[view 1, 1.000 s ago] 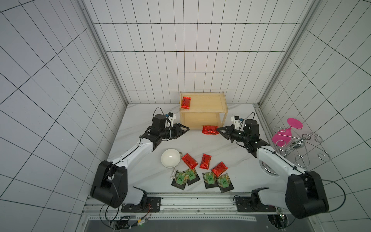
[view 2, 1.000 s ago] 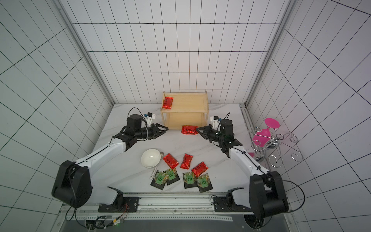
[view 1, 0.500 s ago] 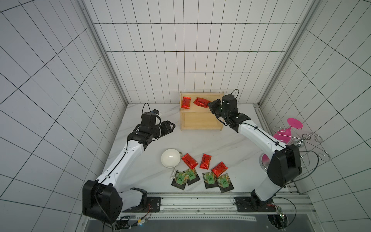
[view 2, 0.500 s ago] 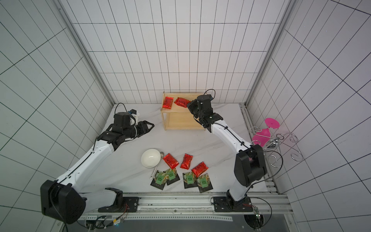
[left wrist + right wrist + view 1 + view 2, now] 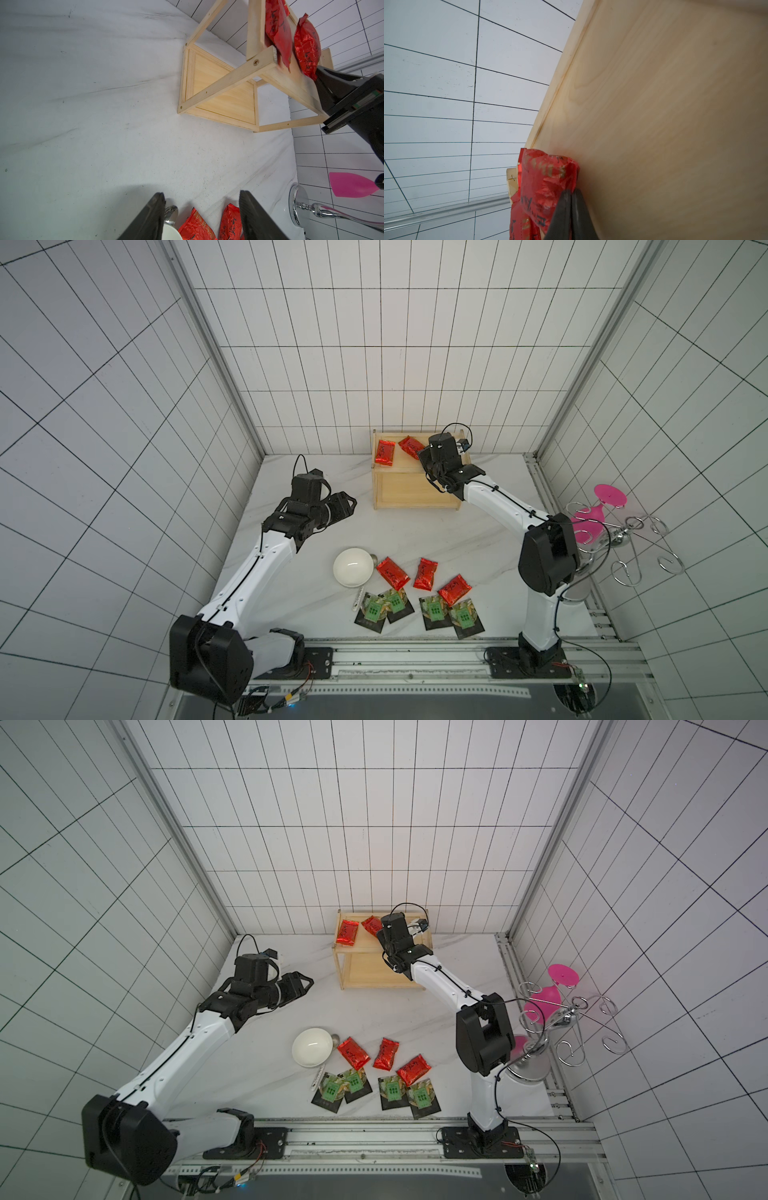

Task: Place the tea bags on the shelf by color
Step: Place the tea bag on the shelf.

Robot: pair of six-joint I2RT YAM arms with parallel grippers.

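Because the right arm's black wrist covers them in both top views, the right fingers are seen clearly only in the right wrist view. They are nearly closed and pinch one corner of a shiny red foil sachet on the top board of the small light wooden shelf. Whether the sachet lies flat I cannot tell. A second red sachet lies beside it. The left fingers stand wide apart and empty above the white marble worktop. Near the front lie three more red sachets and four black square packets with green labels. A white bowl hides part of a white-handled spoon.
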